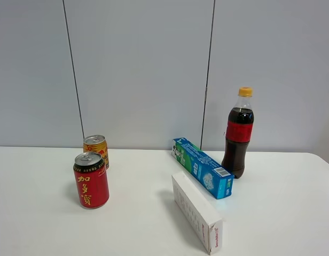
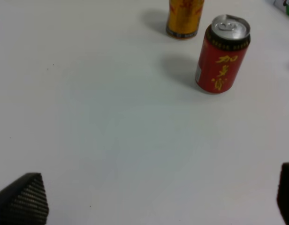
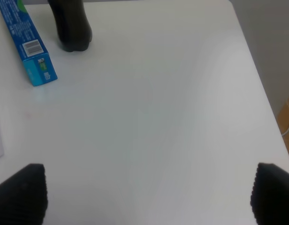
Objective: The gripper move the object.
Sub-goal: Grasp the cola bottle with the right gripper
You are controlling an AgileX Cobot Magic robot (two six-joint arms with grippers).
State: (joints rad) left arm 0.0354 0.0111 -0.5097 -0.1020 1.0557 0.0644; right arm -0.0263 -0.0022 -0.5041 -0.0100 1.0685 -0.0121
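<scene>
The cola bottle point(image 1: 239, 133) stands upright at the back right of the white table point(image 1: 138, 224), with dark cola, a red label and a yellow-orange cap. Its dark base shows in the right wrist view point(image 3: 72, 26). No arm shows in the exterior high view. My right gripper point(image 3: 147, 194) is open and empty, its black fingertips point(image 3: 22, 192) wide apart over bare table, well short of the bottle. My left gripper point(image 2: 158, 197) is open and empty, its fingertips point(image 2: 25, 197) apart over bare table, short of the cans.
A red can with gold characters point(image 1: 91, 180) point(image 2: 223, 54) stands front left, a gold can point(image 1: 96, 150) point(image 2: 184, 18) behind it. A blue-green box point(image 1: 203, 167) point(image 3: 27, 44) lies beside the bottle, a white box point(image 1: 196, 210) in front. The table's right edge point(image 3: 257, 79) is near.
</scene>
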